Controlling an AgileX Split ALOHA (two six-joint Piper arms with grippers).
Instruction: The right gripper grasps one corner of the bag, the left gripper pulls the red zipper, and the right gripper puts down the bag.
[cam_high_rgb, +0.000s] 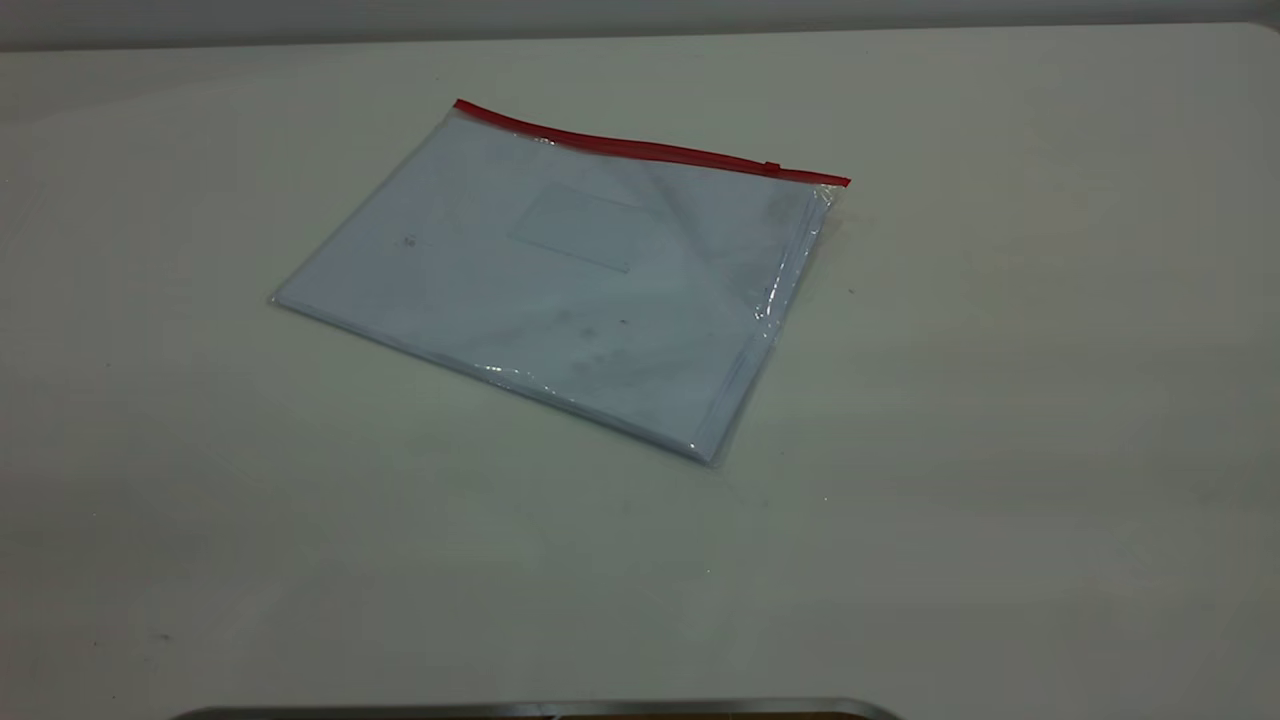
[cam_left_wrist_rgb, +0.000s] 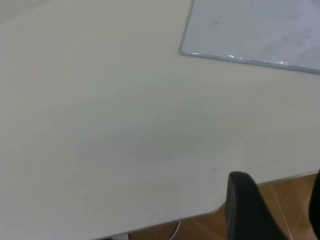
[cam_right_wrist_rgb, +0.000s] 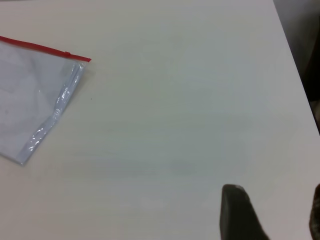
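The bag (cam_high_rgb: 560, 280), a clear pouch with white paper inside, lies flat on the table. The red zipper (cam_high_rgb: 650, 150) runs along its far edge, with the slider tab (cam_high_rgb: 772, 167) near the right end. Neither gripper shows in the exterior view. In the left wrist view the left gripper (cam_left_wrist_rgb: 277, 200) is open and empty over the table's edge, far from the bag's corner (cam_left_wrist_rgb: 250, 35). In the right wrist view the right gripper (cam_right_wrist_rgb: 275, 210) is open and empty above bare table, well away from the bag's zipper corner (cam_right_wrist_rgb: 75, 65).
The white table (cam_high_rgb: 1000, 450) spreads wide on all sides of the bag. A metal rim (cam_high_rgb: 540, 708) shows at the table's near edge. Wooden floor (cam_left_wrist_rgb: 290, 190) shows past the table's edge in the left wrist view.
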